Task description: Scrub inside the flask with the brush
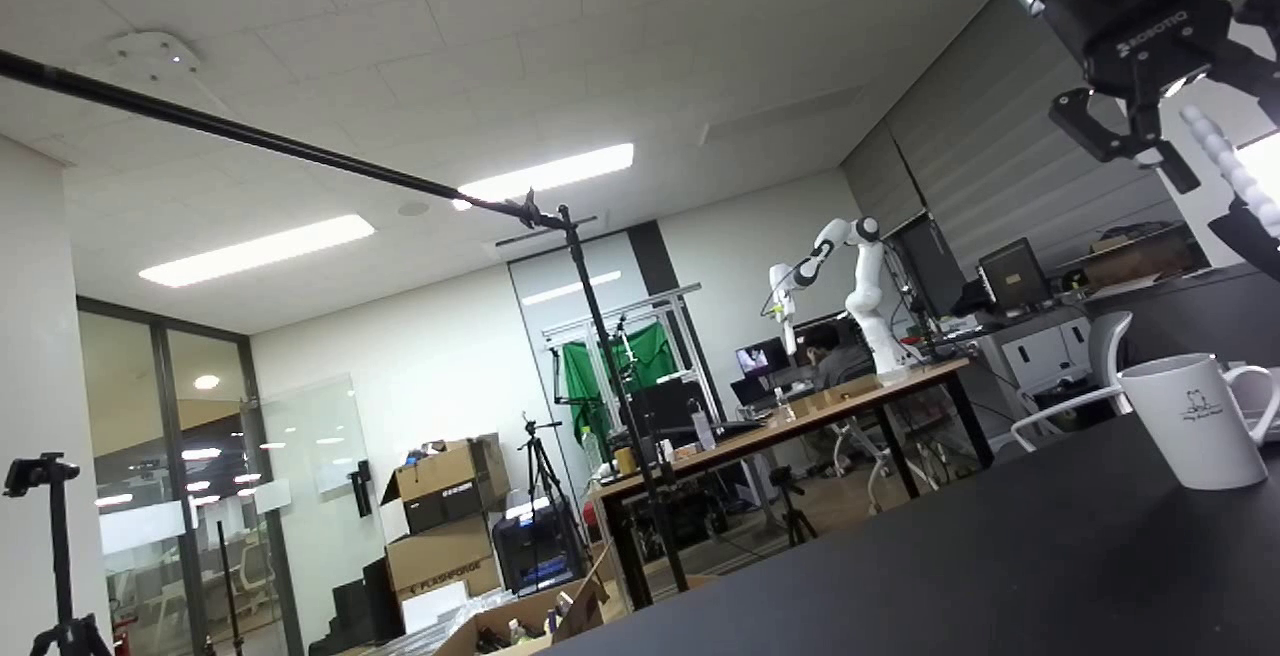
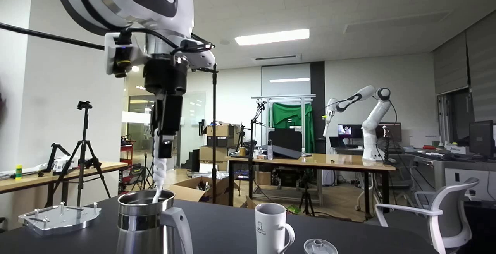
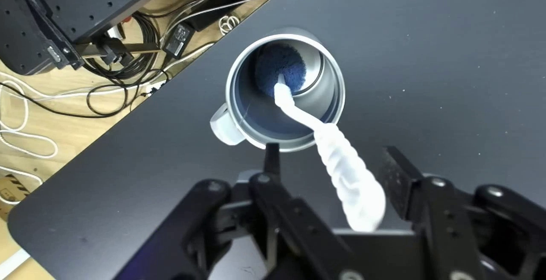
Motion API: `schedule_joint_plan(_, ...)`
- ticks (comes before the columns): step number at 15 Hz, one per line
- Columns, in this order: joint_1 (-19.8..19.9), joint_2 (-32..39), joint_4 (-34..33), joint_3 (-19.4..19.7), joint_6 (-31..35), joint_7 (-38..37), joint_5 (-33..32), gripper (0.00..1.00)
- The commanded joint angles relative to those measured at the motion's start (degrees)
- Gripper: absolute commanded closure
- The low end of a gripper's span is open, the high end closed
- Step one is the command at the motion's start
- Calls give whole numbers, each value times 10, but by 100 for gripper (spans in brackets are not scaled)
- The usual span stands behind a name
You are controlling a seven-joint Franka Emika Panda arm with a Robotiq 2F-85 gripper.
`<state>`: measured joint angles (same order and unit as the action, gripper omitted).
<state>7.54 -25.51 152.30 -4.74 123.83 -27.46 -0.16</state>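
The flask is a steel jug with a grey handle, upright on the black table in an exterior view (image 2: 139, 230) and in the wrist view (image 3: 232, 90). The brush has a white twisted handle (image 3: 349, 173) and a dark blue head (image 3: 279, 64). Its head is inside the flask and its handle leans out over the rim, also showing in both exterior views (image 1: 1228, 164) (image 2: 159, 170). My gripper (image 3: 332, 150) is above the flask, with its fingers apart on either side of the handle; gaps show on both sides. It also appears in both exterior views (image 1: 1218, 198) (image 2: 164, 145). The flask is out of view in an exterior view.
A white mug (image 2: 268, 225) stands beside the flask, also seen in an exterior view (image 1: 1195, 426). A clear lid (image 2: 318, 247) lies near the mug. A metal plate with pegs (image 2: 60, 217) lies on the table's other side. The table edge (image 3: 140, 100) runs near the flask, with cables below.
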Motion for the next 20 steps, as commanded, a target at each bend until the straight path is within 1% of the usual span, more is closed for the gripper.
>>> schedule_joint_plan(1,3,-16,20,0,25,-14,-7,69)
schedule_joint_plan(3,1,-12,22,1,27,-7,-4,81)
schedule_joint_plan(4,0,-10,21,2,25,-3,-3,89)
schedule_joint_plan(6,-2,-7,12,8,5,17,-3,100)
schedule_joint_plan(7,-4,-15,6,13,-11,30,2,100)
schedule_joint_plan(8,-4,-23,4,17,-22,41,3,96)
schedule_joint_plan(12,-10,-89,-7,38,-103,104,10,96)
schedule_joint_plan(17,-9,-167,-47,53,-218,160,5,96)
schedule_joint_plan(18,-7,-177,-53,55,-228,167,4,96)
schedule_joint_plan(20,-3,-187,-52,58,-211,173,1,96)
